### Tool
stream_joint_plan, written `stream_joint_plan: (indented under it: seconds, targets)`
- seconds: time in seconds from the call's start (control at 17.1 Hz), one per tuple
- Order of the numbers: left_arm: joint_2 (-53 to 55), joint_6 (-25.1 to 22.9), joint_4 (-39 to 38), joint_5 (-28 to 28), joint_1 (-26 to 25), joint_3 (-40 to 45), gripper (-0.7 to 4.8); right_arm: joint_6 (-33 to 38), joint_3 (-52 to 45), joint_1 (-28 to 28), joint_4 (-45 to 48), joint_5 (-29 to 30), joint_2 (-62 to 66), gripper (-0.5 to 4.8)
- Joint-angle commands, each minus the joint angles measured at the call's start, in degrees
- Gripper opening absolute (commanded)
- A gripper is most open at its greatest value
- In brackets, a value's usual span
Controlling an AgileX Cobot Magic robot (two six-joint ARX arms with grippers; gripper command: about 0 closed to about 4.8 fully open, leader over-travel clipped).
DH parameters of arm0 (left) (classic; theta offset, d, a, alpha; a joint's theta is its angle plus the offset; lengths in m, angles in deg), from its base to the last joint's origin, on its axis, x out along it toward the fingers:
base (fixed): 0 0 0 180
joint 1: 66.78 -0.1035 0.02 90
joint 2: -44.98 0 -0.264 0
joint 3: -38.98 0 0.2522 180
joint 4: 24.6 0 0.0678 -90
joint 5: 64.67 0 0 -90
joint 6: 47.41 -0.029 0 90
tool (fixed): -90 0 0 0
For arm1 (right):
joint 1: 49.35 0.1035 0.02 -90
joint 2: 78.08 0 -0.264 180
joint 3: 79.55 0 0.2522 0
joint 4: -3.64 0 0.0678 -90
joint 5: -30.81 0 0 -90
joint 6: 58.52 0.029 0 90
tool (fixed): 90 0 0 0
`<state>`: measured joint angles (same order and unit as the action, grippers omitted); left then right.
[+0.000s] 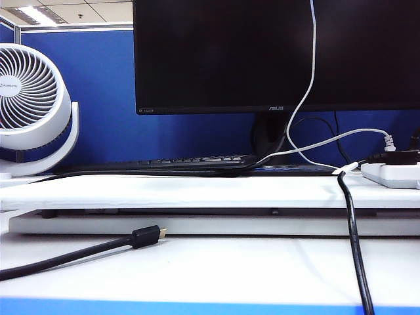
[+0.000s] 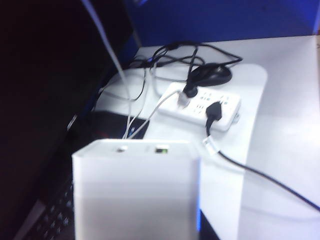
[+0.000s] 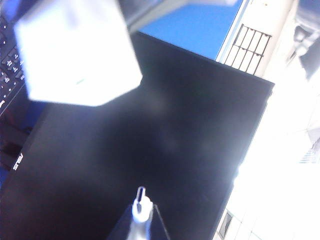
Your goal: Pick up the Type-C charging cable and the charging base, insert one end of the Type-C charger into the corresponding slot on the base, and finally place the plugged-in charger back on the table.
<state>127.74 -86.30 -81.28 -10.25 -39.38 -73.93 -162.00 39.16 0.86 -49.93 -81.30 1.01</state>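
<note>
The charging base (image 2: pixel 136 192), a white block, fills the near part of the left wrist view, held in the air over the keyboard. Two small ports (image 2: pixel 161 148) show on its end face. It hides the left gripper's fingers. The right wrist view shows the same block (image 3: pixel 75 50) blurred in front of the dark monitor, apart from the plug. My right gripper (image 3: pixel 142 216) is shut on the white plug (image 3: pixel 141 197) of the Type-C charging cable, with the tip sticking out past the fingers. The thin white cable (image 1: pixel 308 85) hangs down to the table (image 1: pixel 216 269). Neither gripper shows in the exterior view.
A black monitor (image 1: pixel 275 52) stands behind a keyboard (image 1: pixel 190 161) on a raised white board (image 1: pixel 197 191). A power strip (image 1: pixel 394 173) with plugs lies at the right, a white fan (image 1: pixel 29 98) at the left. A black cable with a gold-tipped plug (image 1: pixel 147 235) lies in front.
</note>
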Motion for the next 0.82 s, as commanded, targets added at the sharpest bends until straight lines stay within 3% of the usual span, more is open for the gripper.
stream_joint_plan:
  seconds: [0.06, 0.35, 0.53, 0.7, 0.82]
  targets:
    - [-0.42, -1.84, 3.43, 0.83, -0.09, -0.48, 1.75, 1.6, 0.35, 0.04, 1.14, -0.48, -0.33, -0.08]
    - [-0.39, -5.68, 9.38, 7.19, 0.11, -0.48, 1.75, 6.34, 0.33, 0.04, 1.14, -0.74, 0.0, -0.08]
    - [-0.22, -13.7, 12.11, 19.32, 5.79, -0.42, 1.79, 6.45, 0.33, 0.04, 2.45, -3.34, 0.96, -0.06]
    - [-0.15, -15.58, 16.17, 31.32, 10.23, -0.44, 1.8, 8.92, 0.33, 0.04, 3.52, -8.15, 1.51, -0.05]
    - [-0.17, -15.54, 17.62, 34.4, 10.73, -0.44, 1.8, 10.75, 0.33, 0.04, 3.45, -11.28, 1.57, -0.04]
